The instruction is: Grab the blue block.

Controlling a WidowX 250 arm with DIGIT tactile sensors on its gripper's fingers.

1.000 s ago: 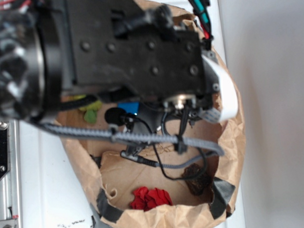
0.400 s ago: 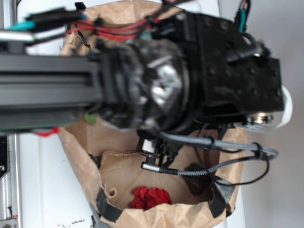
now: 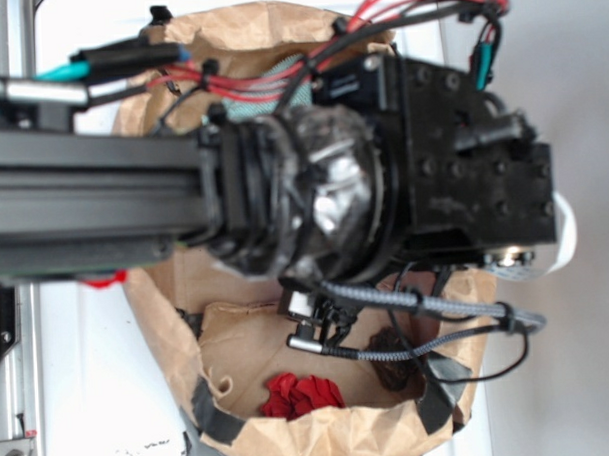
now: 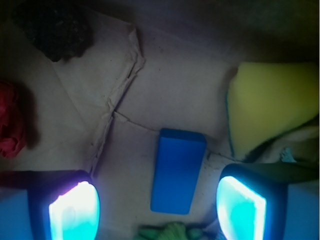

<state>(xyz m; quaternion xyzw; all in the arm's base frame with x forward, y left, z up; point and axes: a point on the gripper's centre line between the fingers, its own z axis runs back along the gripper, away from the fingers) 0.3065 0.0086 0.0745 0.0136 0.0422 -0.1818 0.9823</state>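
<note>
Seen from outside, the robot arm (image 3: 284,204) now lies across the brown paper bag (image 3: 332,437) from the left, its black wrist housing (image 3: 478,177) a little lower and farther left than 0.4 seconds ago. A second ago the arm sat higher, and a patch of blue showed beneath it; that patch is now hidden from this view. Red wires (image 3: 279,74) arch over the arm's far side, and a grey braided cable (image 3: 427,306) loops under it. A red cloth (image 3: 302,395) lies in the near end of the bag, and a dark clump (image 3: 394,353) rests to its right.

The wrist view shows the blue block (image 4: 178,170) lying flat on the creased paper floor (image 4: 165,95) of the bag. Its long axis runs near to far in that picture, leaning slightly to the right at the far end, so its short ends face the camera side and the far side. It sits between the two lit fingertips (image 4: 75,212) of the pincer (image 4: 157,210), clear of both. The pincer is spread wide and grips nothing.

A yellow sponge (image 4: 270,107) lies to the far right of the block, apart from it. A green object (image 4: 167,232) pokes in at the near edge, just beside the block's near end.
</note>
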